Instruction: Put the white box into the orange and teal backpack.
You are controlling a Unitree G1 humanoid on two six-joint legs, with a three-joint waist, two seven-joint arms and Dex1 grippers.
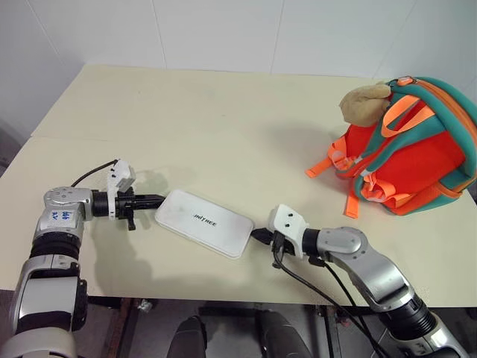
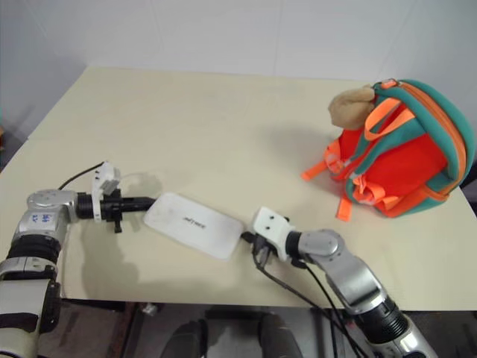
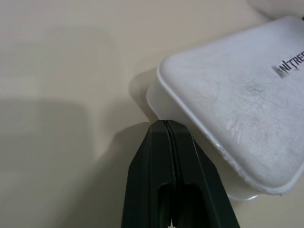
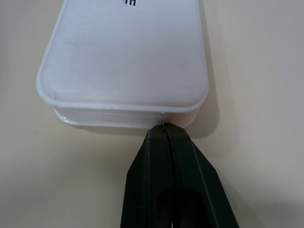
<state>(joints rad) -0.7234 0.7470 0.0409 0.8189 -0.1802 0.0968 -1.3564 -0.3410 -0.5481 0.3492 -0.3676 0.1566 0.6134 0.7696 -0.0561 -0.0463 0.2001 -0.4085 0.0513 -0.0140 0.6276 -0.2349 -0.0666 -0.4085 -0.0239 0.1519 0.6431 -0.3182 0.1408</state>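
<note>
Cream tabletop [image 1: 223,112] set against a white panelled wall, its near edge running across the bottom of the head views. White box [image 1: 204,222] lies flat near the front edge, a bit left of centre, long axis slanted from near-right to far-left, dark "UNITREE" lettering on the lid; the lid overhangs a slightly narrower base. Left gripper [image 1: 158,199] comes in from the left, low over the table, both black fingers pressed together with no gap — tip right at the box's left short end, at the base just under the lid rim in the left wrist view [image 3: 166,122]; actual contact can't be confirmed. Right gripper [image 1: 258,235] comes in from the near right, jaws also together, nothing between them, tip at the box's right short end, meeting the base below the lid in the right wrist view [image 4: 165,126]. Box sits between the two tips. Orange and teal backpack [image 1: 406,149] stands at the far right of the table, well apart from the box — teal shoulder straps facing up, orange webbing hanging toward the table, tan plush toy [image 1: 364,101] at its upper left.
</note>
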